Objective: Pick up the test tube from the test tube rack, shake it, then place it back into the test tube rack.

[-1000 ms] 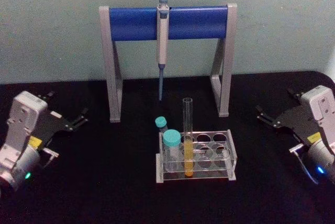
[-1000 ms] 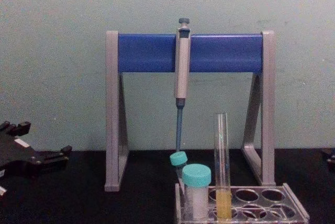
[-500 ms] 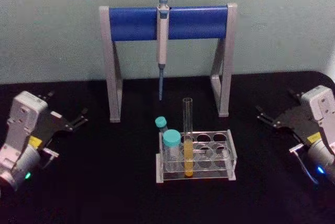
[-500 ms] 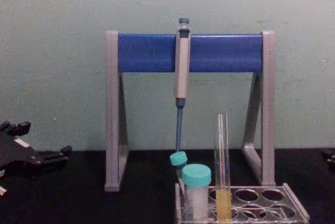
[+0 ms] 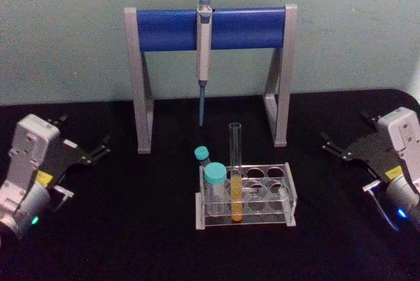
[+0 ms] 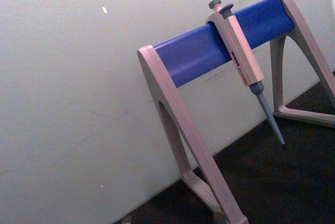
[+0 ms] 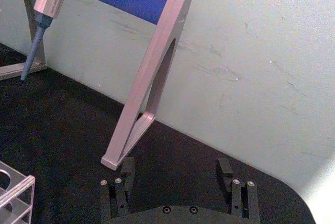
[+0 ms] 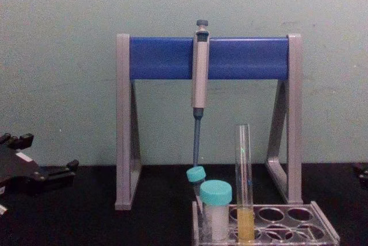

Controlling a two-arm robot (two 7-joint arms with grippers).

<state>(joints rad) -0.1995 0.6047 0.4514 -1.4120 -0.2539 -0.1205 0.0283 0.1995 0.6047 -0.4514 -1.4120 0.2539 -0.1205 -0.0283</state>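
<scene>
The test tube (image 5: 235,163) stands in its rack (image 5: 289,192), so no step is done yet. The left gripper (image 5: 85,130) at nine o'clock and the right gripper (image 5: 346,132) at three both gape, empty.

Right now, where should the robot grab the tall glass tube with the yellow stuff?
Probably the bare glass of the test tube above the test tube rack, pinched from the sides. It stands upright, and teal-capped tubes crowd its left, so the right gripper has the clearer approach.

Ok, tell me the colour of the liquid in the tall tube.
Yellow, low in the test tube; the head view shows it best.
</scene>
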